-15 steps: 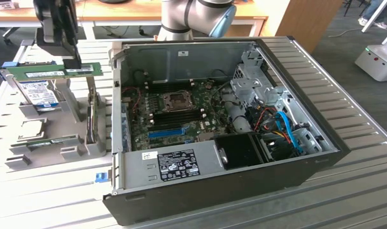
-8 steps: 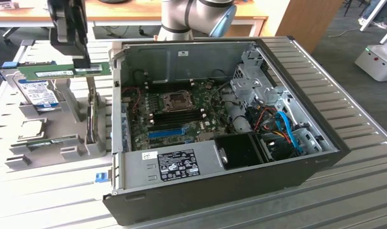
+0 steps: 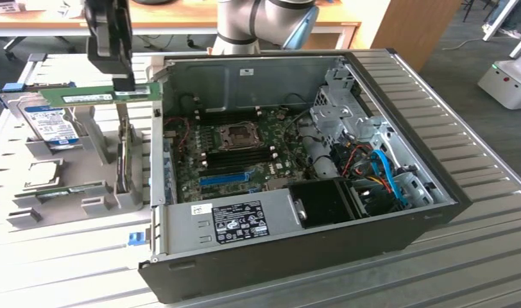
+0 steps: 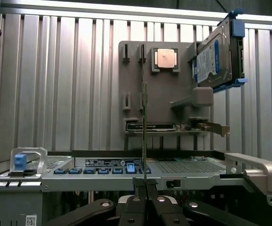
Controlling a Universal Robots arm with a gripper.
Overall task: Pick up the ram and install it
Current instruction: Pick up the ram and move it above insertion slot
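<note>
The ram (image 3: 89, 96) is a long green board with a white sticker, held level in the air. It hangs above the grey holder (image 3: 128, 186), just beside the open case's wall on the exterior view's left. My gripper (image 3: 124, 86) comes down from above and is shut on the ram's upper edge, right of the stick's middle. In the wrist view the ram (image 4: 145, 127) shows edge-on as a thin line rising from between my gripper's (image 4: 145, 195) closed black fingers (image 4: 135, 203). The motherboard (image 3: 243, 151) lies open inside the case, with dark memory slots (image 3: 239, 157) around the processor socket.
The open computer case (image 3: 389, 231) fills the table's middle. On the exterior view's left a grey fixture (image 3: 25, 218) carries a blue-labelled hard drive (image 3: 51, 122), a processor chip (image 3: 38, 172) and a flat card (image 3: 63, 191). A blue motherboard slot (image 3: 222, 178) lies below the socket.
</note>
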